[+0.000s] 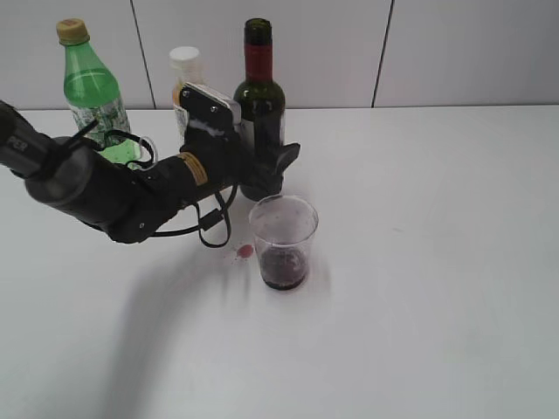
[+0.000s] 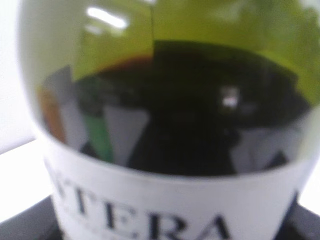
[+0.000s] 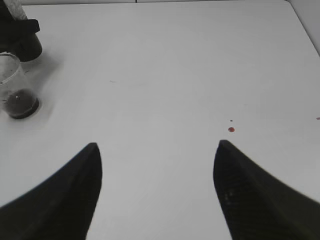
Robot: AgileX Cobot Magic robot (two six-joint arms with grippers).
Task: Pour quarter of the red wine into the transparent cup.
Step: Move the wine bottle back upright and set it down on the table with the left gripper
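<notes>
Glossy glass wine bottle (image 1: 260,105), tapered clear cup (image 1: 283,240)

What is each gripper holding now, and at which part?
The left gripper grips the wine bottle around its lower body, at the white label. The right gripper is open and holds nothing.

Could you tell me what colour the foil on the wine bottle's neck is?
Red; the foil shows best in the exterior view.

- The white table (image 1: 437,262) carried everything but the wine bottle.
- The wine bottle (image 1: 260,105) was held upright just above it.
- The transparent cup (image 1: 283,242) stood just in front of that bottle.
- A red spill spot (image 1: 244,251) lay just left of the cup.
- The green soda bottle (image 1: 91,83) and a white-capped bottle (image 1: 186,70) stood left of the wine bottle.
</notes>
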